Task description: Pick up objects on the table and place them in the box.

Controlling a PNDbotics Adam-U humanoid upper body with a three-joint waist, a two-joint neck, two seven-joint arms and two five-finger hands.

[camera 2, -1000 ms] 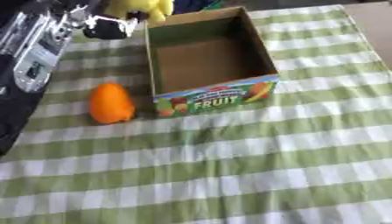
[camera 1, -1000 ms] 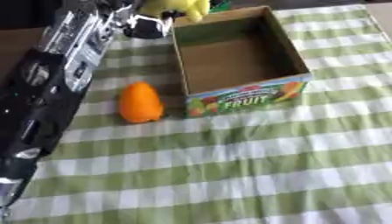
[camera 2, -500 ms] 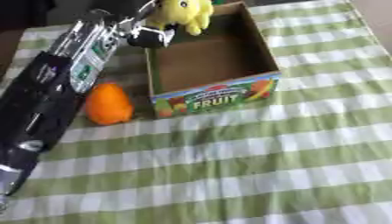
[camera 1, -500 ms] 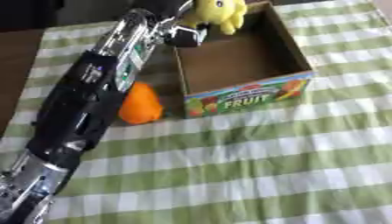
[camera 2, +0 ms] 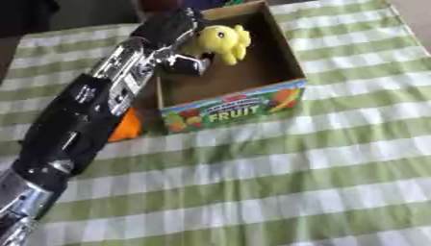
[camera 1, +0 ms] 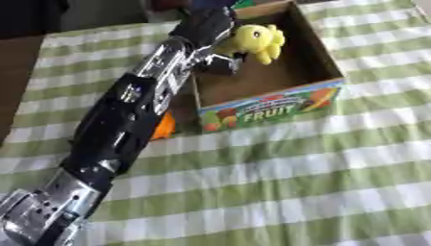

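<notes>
My left hand [camera 1: 209,30] reaches in from the lower left and is shut on a yellow plush toy [camera 1: 257,41]. It holds the toy over the back left part of the open cardboard box [camera 1: 316,91] marked FRUIT. An orange fruit-like object [camera 1: 162,127] lies on the cloth just left of the box, mostly hidden behind my left forearm. The box's brown floor shows bare beneath the toy. My right hand shows in neither view.
A green and white checked cloth [camera 1: 286,182] covers the table. A dark strip of bare table edge [camera 1: 17,81] runs along the far left. Something dark stands beyond the box at the top edge.
My left arm has come down and carried the yellow toy from beyond the box's back left corner to over its inside.
</notes>
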